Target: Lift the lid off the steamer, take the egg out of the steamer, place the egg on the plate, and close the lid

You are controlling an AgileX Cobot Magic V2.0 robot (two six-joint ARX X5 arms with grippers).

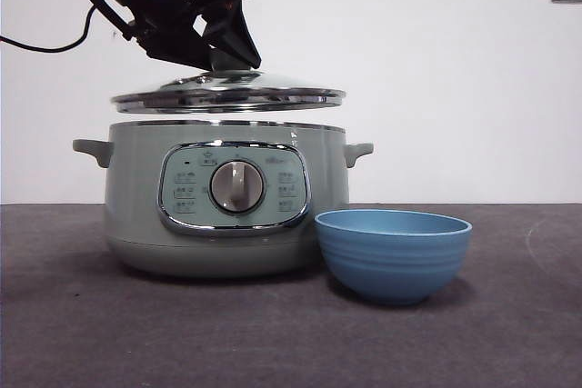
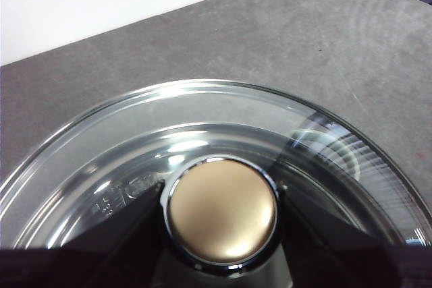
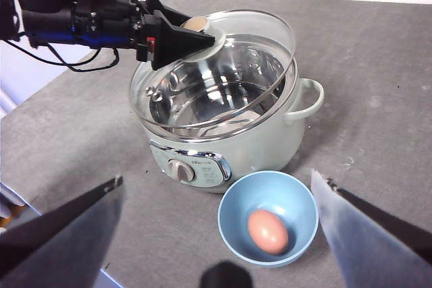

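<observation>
We have the left end effector (image 1: 227, 54) clenched on the knob of the lid (image 1: 227, 94), steamer (image 1: 227, 197) rim just below and roughly concentric, so we lower straight; egg (image 3: 268, 231) already in plate (image 3: 233, 207), right end effector (image 3: 219, 231) released above it.

Front view: egg hidden inside the plate (image 1: 393, 252), rim blocked it. Lid (image 1: 227, 94) knob mostly hidden behind the left gripper (image 1: 221, 48); arm cut off at the top edge, 11 o'clock. Panel (image 1: 235, 188) icons too small to read. Left wrist view: lid (image 2: 202, 109) cut off at the bottom edge, embossed text illegible, jaws dark and blurred. Right wrist view: right gripper (image 3: 219, 200) jaws blurred, cut off at 6 o'clock.
</observation>
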